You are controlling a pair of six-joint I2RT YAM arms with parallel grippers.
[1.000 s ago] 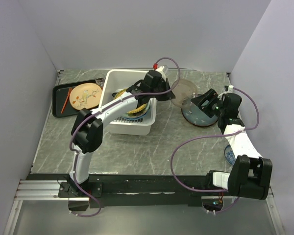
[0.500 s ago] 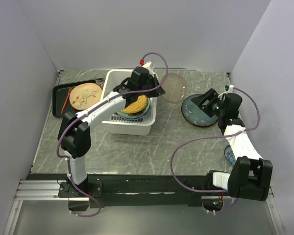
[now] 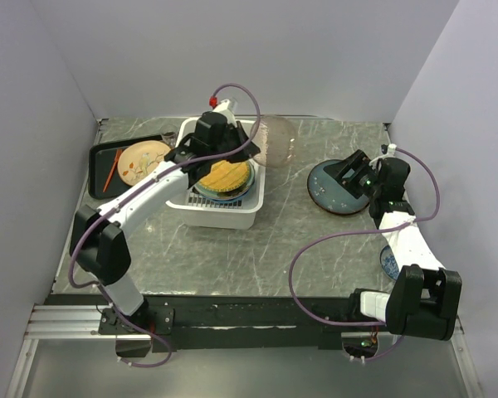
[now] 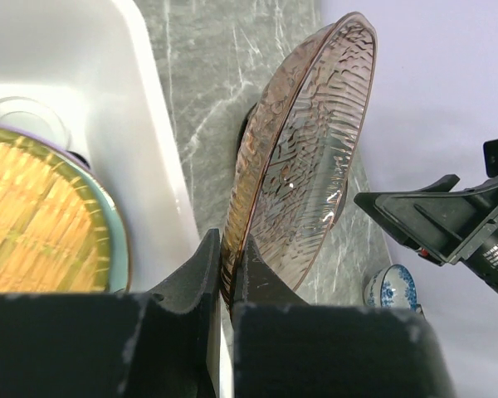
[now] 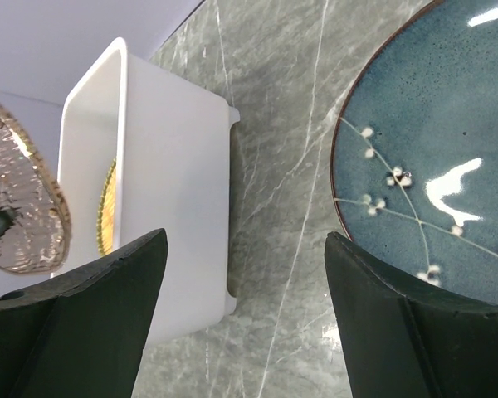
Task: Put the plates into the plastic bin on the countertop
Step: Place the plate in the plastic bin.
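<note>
Nearest, at the right edge of the top view, a small blue-and-white bowl stands on the countertop (image 3: 257, 249). Above it, the right gripper (image 5: 245, 242) hovers with its jaws spread beside the dark teal plate (image 5: 432, 166), gripping nothing. At centre, the plastic bin (image 3: 220, 218) holds the yellow woven plate (image 3: 224, 176). Past the bin's upper right corner, the left gripper (image 4: 230, 253) pinches the rim of a clear ribbed plate (image 4: 303, 166), which is slightly tilted outside the bin. The step in hand looks like carrying this plate in. Next it must cross the rim, level out and come down.

grey-green countertop (image 3: 232, 249) bears white bin (image 3: 218, 217), black tray (image 3: 98, 172), dark teal plate (image 3: 325, 190).
</note>
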